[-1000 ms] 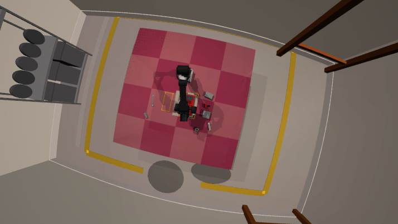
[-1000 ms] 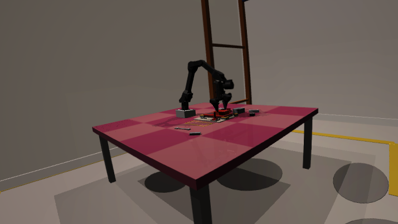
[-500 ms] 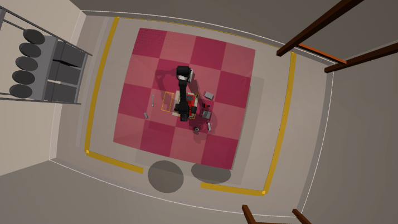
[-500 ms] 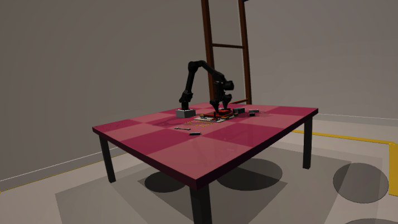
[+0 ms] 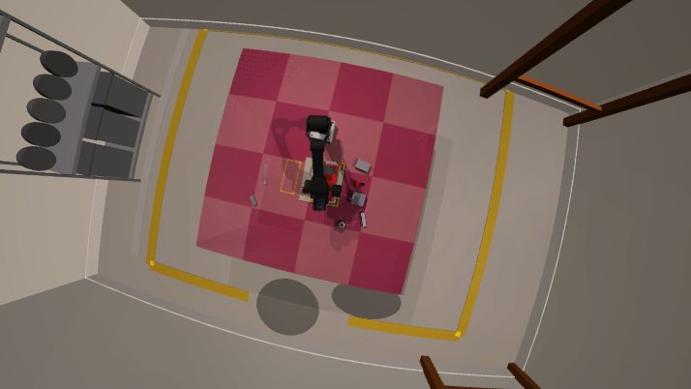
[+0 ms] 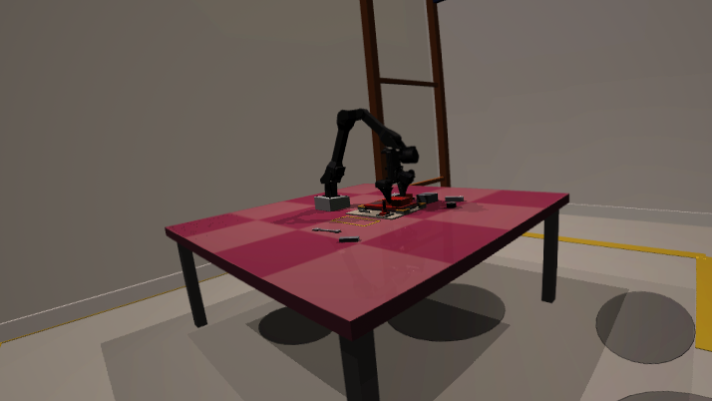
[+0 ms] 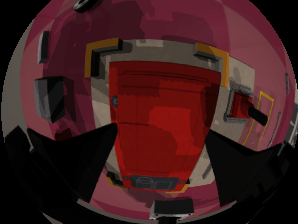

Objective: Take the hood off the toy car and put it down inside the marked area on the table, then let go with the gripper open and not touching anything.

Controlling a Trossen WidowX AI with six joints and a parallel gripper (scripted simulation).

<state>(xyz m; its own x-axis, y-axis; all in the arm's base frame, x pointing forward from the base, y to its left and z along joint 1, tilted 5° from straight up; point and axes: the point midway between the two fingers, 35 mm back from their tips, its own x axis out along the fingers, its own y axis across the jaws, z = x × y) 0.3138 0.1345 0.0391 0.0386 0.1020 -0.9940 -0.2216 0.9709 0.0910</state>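
The toy car's red hood (image 7: 162, 107) (image 5: 332, 180) lies on the car, over a pale board (image 7: 150, 43) with yellow corner brackets (image 7: 212, 49). A dark grille (image 7: 154, 182) is at its lower end in the wrist view. My gripper (image 7: 162, 131) (image 6: 396, 198) is open and low over the car. One finger is on each side of the red hood, close to its edges; I cannot tell if they touch it. The marked area is a yellow outline (image 5: 284, 176) (image 6: 349, 223) (image 7: 267, 94) on the table beside the board, with nothing inside it.
A red block with a black handle (image 7: 257, 116) stands on the board, towards the marked area. Beyond it lie a wrench (image 5: 265, 174) (image 6: 326, 230) and a small grey block (image 5: 253, 200) (image 6: 349, 239). Grey blocks (image 5: 363, 165) (image 5: 358, 198), a pale bar (image 5: 363, 220) and a ring (image 5: 342, 224) lie opposite.
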